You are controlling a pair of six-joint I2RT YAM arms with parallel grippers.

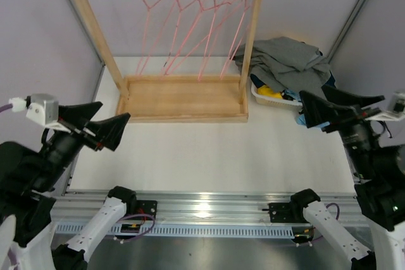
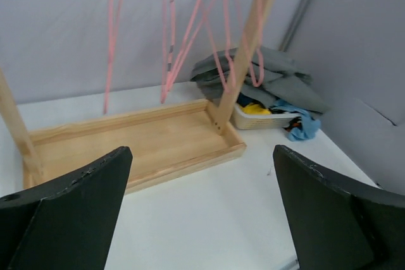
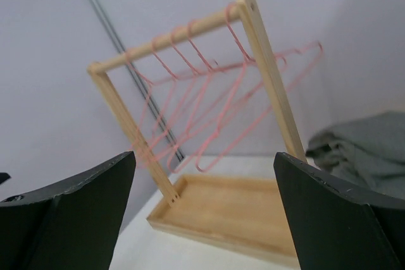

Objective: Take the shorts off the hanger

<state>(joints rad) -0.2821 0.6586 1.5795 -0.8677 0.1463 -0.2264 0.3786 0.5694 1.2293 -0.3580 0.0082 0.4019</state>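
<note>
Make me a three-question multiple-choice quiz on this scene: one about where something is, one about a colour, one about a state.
1. Where is the grey clothing pile?
A. in the rack's tray
B. in the white basket right of the rack
C. on the floor

2. What colour are the hangers?
A. blue
B. pink
C. black

3. How do the left pincer and right pincer stand?
A. both open, empty
B. left shut on a hanger
C. right shut on cloth

Answers: 1 B, the pile spills over the basket beside the rack's right post; 2 B, every wire hanging there is pink; 3 A, each wrist view shows fingers wide apart, nothing between.
</note>
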